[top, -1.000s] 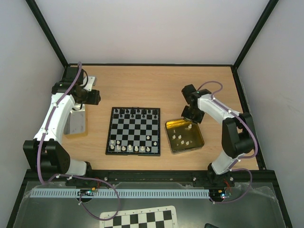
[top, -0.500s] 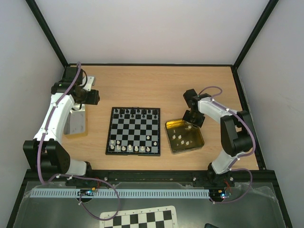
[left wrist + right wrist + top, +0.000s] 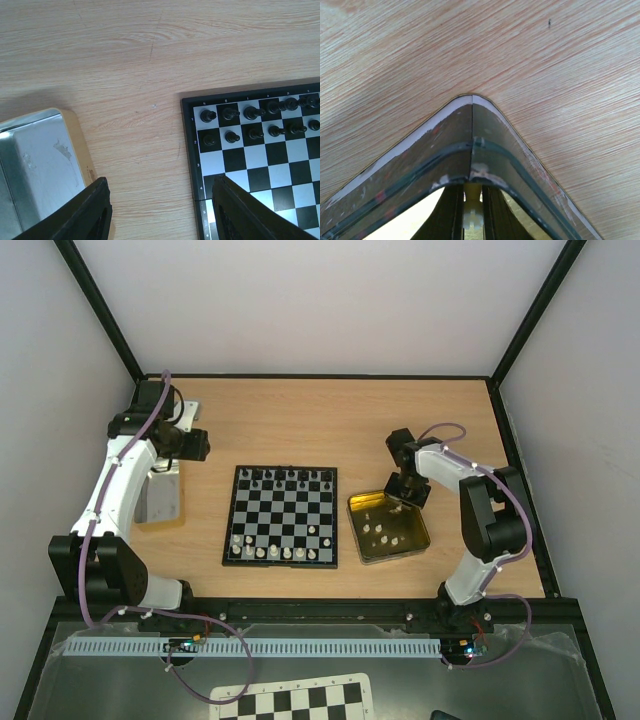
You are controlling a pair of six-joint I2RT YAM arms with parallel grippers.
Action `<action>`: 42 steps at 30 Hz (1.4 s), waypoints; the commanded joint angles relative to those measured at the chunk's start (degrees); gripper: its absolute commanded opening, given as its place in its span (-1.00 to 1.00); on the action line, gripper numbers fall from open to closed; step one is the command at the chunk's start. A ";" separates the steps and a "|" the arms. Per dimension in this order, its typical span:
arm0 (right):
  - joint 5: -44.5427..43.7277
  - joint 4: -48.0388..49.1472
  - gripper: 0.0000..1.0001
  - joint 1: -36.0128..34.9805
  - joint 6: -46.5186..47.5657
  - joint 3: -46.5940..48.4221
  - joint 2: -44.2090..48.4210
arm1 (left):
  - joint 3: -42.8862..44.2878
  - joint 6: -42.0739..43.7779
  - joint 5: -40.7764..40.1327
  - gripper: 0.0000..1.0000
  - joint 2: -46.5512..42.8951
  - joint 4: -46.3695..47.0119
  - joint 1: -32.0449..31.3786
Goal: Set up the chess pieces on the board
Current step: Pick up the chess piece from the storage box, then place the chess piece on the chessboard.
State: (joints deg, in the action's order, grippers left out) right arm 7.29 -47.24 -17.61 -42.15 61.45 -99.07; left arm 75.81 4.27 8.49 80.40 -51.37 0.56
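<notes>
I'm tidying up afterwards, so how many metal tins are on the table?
2. A gold tin lies right of the board; a silver-lined tin lies left of it. None seems hidden.

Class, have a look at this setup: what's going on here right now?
The right pincer is down in the far corner of the gold tin, closed on a cream chess piece. The left pincer hangs open above the table beside the board. Black pieces line the board's far side; a few cream ones stand along its near edge.
</notes>
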 commanded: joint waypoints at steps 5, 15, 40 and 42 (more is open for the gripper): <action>0.51 -3.75 -0.95 -0.22 0.52 0.79 6.56 | 1.17 0.12 -0.07 0.12 -0.39 -0.85 0.41; -1.03 -12.06 -0.96 -17.09 -4.29 3.06 14.25 | 1.66 0.33 0.39 0.12 0.35 -0.81 0.32; -0.66 -6.91 -0.96 -45.32 -17.99 5.07 5.23 | 2.10 0.03 -0.26 0.12 0.09 -0.77 -0.21; -0.70 -5.65 -0.96 -45.39 -18.02 4.91 4.22 | 2.07 -0.01 -0.38 0.12 0.06 -0.82 -0.21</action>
State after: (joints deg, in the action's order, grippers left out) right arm 8.01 -55.44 -62.57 -58.87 66.70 -93.12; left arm 76.88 4.29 8.73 80.47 -51.59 0.56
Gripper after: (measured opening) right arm 0.030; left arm 0.560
